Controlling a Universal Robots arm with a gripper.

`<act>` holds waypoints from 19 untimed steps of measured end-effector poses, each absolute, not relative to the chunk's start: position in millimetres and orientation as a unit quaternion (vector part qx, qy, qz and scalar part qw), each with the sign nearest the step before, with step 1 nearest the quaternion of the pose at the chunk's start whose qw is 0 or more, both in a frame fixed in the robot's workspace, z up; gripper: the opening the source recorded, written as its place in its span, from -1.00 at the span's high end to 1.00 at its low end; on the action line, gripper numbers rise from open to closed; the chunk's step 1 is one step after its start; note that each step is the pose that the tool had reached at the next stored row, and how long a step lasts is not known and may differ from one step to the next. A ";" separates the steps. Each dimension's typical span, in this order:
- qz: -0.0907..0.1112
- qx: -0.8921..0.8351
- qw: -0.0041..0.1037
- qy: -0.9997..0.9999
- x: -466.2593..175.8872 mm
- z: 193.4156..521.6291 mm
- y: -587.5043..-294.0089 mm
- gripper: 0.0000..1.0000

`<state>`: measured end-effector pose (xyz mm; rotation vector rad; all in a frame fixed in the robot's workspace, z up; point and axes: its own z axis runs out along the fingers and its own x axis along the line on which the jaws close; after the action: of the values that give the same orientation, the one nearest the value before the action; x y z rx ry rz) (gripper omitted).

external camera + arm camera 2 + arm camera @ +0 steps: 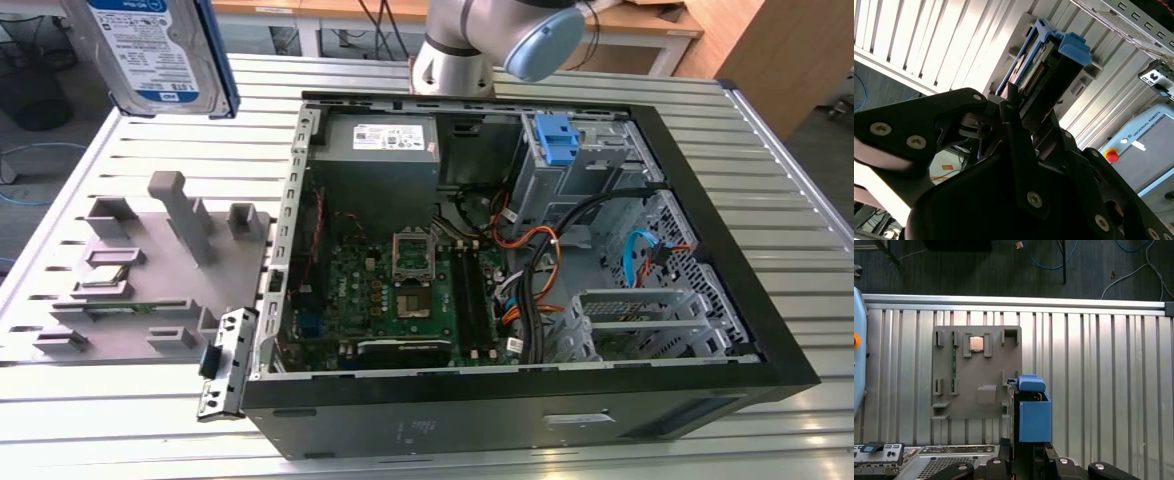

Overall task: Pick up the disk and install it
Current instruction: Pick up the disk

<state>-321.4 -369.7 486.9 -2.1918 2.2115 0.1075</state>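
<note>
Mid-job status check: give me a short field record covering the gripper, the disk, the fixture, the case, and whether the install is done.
gripper: shut on the disk
disk: held clear of the table, label facing the exterior camera, blue bracket around it
grey fixture: lying on the slatted table, to the exterior view's left of the case
computer case: open, motherboard exposed
install: not yet done; disk is outside the case
</note>
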 end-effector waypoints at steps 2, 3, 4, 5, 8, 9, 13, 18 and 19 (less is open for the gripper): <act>0.035 -0.703 0.013 0.710 -317.4 487.0 -369.7 0.30; 0.035 -0.703 0.013 0.710 -315.4 486.9 -369.7 0.30; 0.035 -0.703 0.013 0.710 -313.2 486.9 -369.7 0.30; 0.035 -0.703 0.013 0.710 -311.2 486.9 -369.7 0.30; 0.035 -0.703 0.013 0.710 -305.1 486.9 -369.7 0.30; 0.035 -0.703 0.013 0.710 -303.1 486.9 -369.7 0.30; 0.035 -0.703 0.013 0.710 -294.8 486.9 -369.7 0.30; 0.034 -0.703 0.013 0.710 -283.7 486.9 -369.7 0.30; 0.034 -0.703 0.013 0.710 -281.4 486.9 -369.7 0.30</act>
<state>-281.4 -369.7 486.9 -2.1897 2.2135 0.1075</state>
